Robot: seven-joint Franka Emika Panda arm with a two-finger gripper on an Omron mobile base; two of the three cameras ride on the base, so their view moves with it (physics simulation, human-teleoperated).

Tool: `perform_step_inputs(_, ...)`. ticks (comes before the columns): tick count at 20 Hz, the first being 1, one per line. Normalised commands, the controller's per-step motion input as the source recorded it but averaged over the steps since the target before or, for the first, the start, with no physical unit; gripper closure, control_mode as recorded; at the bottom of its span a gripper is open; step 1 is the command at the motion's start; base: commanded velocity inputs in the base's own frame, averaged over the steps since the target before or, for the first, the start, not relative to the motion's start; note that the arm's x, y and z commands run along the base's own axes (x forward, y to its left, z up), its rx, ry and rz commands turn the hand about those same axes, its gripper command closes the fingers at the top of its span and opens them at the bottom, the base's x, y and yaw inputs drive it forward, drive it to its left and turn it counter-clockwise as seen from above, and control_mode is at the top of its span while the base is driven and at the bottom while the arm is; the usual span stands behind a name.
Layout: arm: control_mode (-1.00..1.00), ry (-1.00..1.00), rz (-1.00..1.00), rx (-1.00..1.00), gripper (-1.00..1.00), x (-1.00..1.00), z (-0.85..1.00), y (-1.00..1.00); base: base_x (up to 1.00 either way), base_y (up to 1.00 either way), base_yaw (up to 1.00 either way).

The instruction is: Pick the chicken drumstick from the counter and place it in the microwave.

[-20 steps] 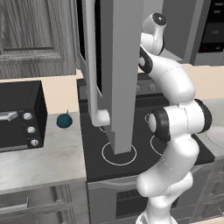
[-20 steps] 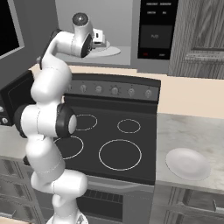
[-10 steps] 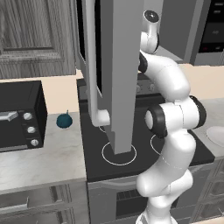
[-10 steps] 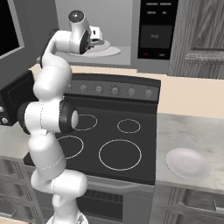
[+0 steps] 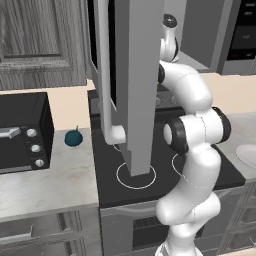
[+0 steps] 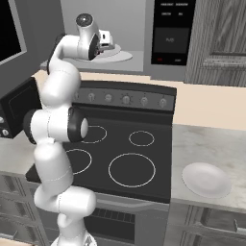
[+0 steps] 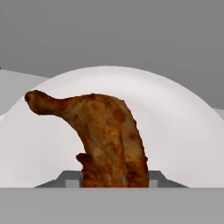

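The orange-brown chicken drumstick (image 7: pixel 107 135) stands upright between my fingertips, thin bone end pointing up and left. My gripper (image 7: pixel 113 180) is shut on its thick lower end. Behind and under it lies the microwave's white round tray (image 7: pixel 183 131). In the right base view my gripper (image 6: pixel 106 42) reaches into the open microwave (image 6: pixel 120 24), just over the tray (image 6: pixel 122 56). The microwave's tall grey door (image 5: pixel 142 75) hangs open, with its pale bar handle (image 5: pixel 107 75) on the left edge. The marbled counter (image 6: pixel 206 144) flanks the stove.
A black stovetop (image 6: pixel 125 149) with white rings lies under the arm. A white plate (image 6: pixel 206 178) sits on the right counter. On the left counter are a dark teal ball (image 5: pixel 73 138) and a black toaster oven (image 5: pixel 20 132).
The arm's upper joints have swung slightly and the hand has shifted a little inside the microwave. The drumstick stays gripped.
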Motion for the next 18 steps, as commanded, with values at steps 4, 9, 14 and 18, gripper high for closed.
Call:
perform_step_inputs(4,-1.0,0.01,0.0,0.0,-1.0,0.0,0.0,0.0,0.0,0.0,0.0)
perform_step_inputs(9,-1.0,0.0,0.0,0.0,-1.0,0.0,0.0,-0.01,0.0,0.0,0.0)
perform_step_inputs(14,-1.0,-0.01,0.0,0.0,-1.0,-0.02,0.0,-0.07,0.0,0.0,0.0)
perform_step_inputs(18,-1.0,-0.08,0.0,0.08,-1.0,-0.35,0.0,-0.21,0.0,0.0,0.0)
